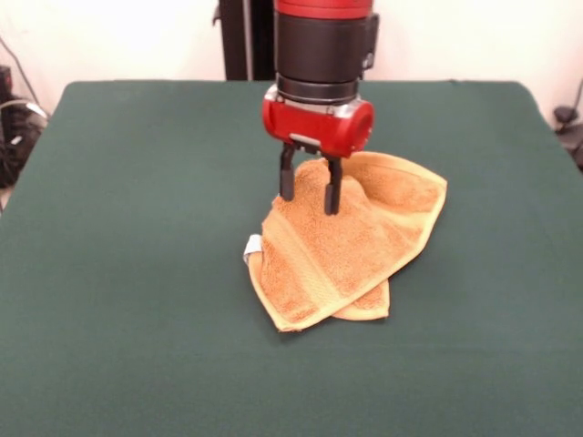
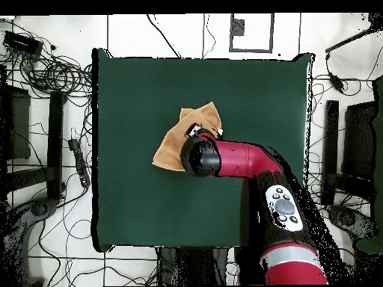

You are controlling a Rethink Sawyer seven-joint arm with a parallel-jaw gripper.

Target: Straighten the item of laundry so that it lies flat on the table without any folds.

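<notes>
Towel [image 1: 351, 246] is seen folded over itself near the middle of the table [image 1: 137, 273], slightly right of centre in the front view, with a white tag [image 1: 252, 248] showing at its left edge. A doubled corner is pointed toward the lower centre of that frame, and a second layer is visible beneath it at the lower right. The cloth's long axis is judged to run from the upper right of the frame down to the lower left.

The gripper [image 1: 310, 193] is held directly above the upper left part of the towel, its two dark fingers [image 1: 287, 177] parted with a clear gap between them and nothing clasped. Whether the tips are touching the pile cannot be told; they are seen against the raised hump of cloth.

In the overhead view the arm [image 2: 247, 161] is laid across the lower right portion of the towel, so that part is hidden. Most of the cloth is therefore judged to lie to the lower right of the fingers in the front view, and any pull would be best directed away from that bulk.
</notes>
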